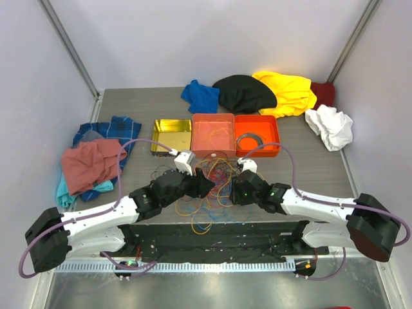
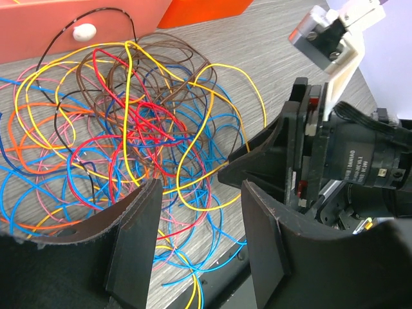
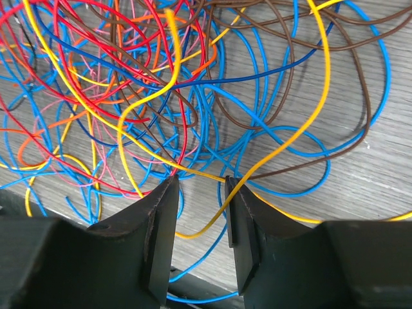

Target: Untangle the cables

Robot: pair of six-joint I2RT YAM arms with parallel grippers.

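The cables, a loose tangle of blue, red, yellow, orange and brown wire loops, lie near the front edge of the table, directly between the two grippers. The right gripper is better placed: its jaws stand partly apart, clamping nothing, astride a yellow wire that crosses the gap slantwise, while the left gripper hangs wider open and empty at the tangle's edge. Beyond, the gold tin looks empty, the salmon tray seems to hold a few loose wires, and the orange tray holds a grey coiled ring.

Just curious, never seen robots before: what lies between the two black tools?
The tangled cables lie between the left tool and the right tool, clearest in the top view.
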